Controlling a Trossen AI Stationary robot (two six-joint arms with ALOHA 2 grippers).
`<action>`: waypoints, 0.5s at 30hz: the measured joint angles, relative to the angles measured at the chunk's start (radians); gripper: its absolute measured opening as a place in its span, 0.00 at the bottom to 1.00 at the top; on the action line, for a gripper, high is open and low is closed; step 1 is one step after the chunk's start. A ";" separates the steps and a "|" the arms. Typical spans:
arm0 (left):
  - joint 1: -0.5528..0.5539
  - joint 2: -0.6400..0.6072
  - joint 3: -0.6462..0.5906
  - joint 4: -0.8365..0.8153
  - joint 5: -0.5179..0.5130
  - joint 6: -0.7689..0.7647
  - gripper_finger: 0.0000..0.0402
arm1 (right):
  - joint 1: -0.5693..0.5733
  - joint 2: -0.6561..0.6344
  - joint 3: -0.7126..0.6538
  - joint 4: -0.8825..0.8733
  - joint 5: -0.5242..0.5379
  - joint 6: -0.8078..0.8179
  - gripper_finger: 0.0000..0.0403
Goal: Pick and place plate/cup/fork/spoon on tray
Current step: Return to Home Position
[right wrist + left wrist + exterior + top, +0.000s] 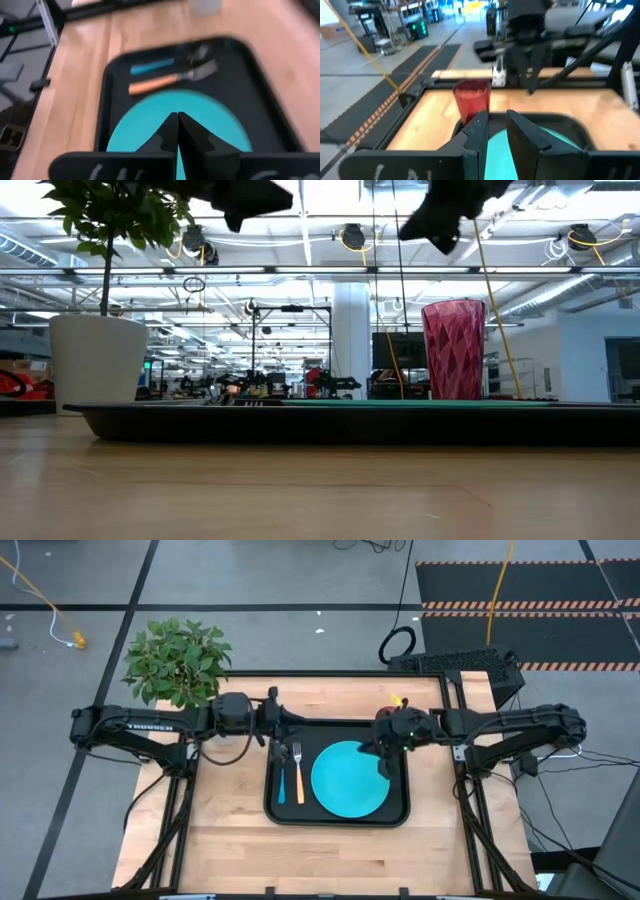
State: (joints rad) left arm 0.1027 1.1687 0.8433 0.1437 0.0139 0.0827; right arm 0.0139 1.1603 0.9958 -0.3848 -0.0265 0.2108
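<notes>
The black tray (pixel 340 822) lies in the middle of the table. On it lie the turquoise plate (pixel 348 780), the orange-handled fork (pixel 299 783) and the blue-handled spoon (pixel 281 785), side by side left of the plate. The dark red cup (pixel 455 350) stands upright on the tray's far right part; it also shows in the left wrist view (pixel 471 100). My right gripper (pixel 381 760) is shut and empty, above the cup and apart from it (pixel 445 220). My left gripper (pixel 284 726) hangs slightly open and empty over the tray's far left corner.
A green plant (pixel 178 660) in a white pot (pixel 95 365) stands at the table's far left corner. A black frame and cables (pixel 450 662) lie beyond the far right edge. Bare wood lies on the near side of the tray.
</notes>
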 joint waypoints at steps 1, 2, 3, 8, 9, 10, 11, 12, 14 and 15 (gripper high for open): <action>-0.006 0.000 0.000 0.017 0.001 -0.008 0.18 | -0.011 0.000 0.000 0.022 0.000 -0.016 0.00; -0.014 0.000 0.000 0.028 0.002 -0.014 0.18 | -0.022 0.000 0.000 0.038 0.000 -0.026 0.00; -0.022 0.000 0.000 0.033 0.003 -0.016 0.18 | -0.031 0.000 0.000 0.051 0.000 -0.033 0.00; -0.066 0.000 0.000 0.013 -0.048 -0.017 0.18 | -0.056 0.000 0.000 0.088 -0.006 -0.073 0.00; -0.075 0.000 0.000 0.009 -0.063 -0.017 0.18 | -0.058 0.000 0.000 0.093 -0.017 -0.078 0.00; -0.082 -0.002 0.000 0.008 -0.070 -0.017 0.18 | -0.059 0.000 0.000 0.096 -0.030 -0.083 0.00; -0.089 -0.010 -0.001 0.003 -0.073 -0.016 0.18 | -0.059 0.000 0.000 0.098 -0.037 -0.087 0.00; -0.095 -0.020 -0.002 0.000 -0.076 -0.015 0.18 | -0.059 0.000 0.000 0.098 -0.045 -0.091 0.00; -0.104 -0.043 -0.002 0.001 -0.077 -0.015 0.18 | -0.059 -0.009 0.000 0.095 -0.054 -0.092 0.00; -0.107 -0.057 -0.002 -0.011 -0.085 -0.015 0.18 | -0.059 -0.015 0.000 0.094 -0.055 -0.092 0.00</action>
State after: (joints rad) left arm -0.0040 1.1115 0.8417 0.1322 -0.0711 0.0677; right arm -0.0456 1.1453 0.9958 -0.2905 -0.0812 0.1184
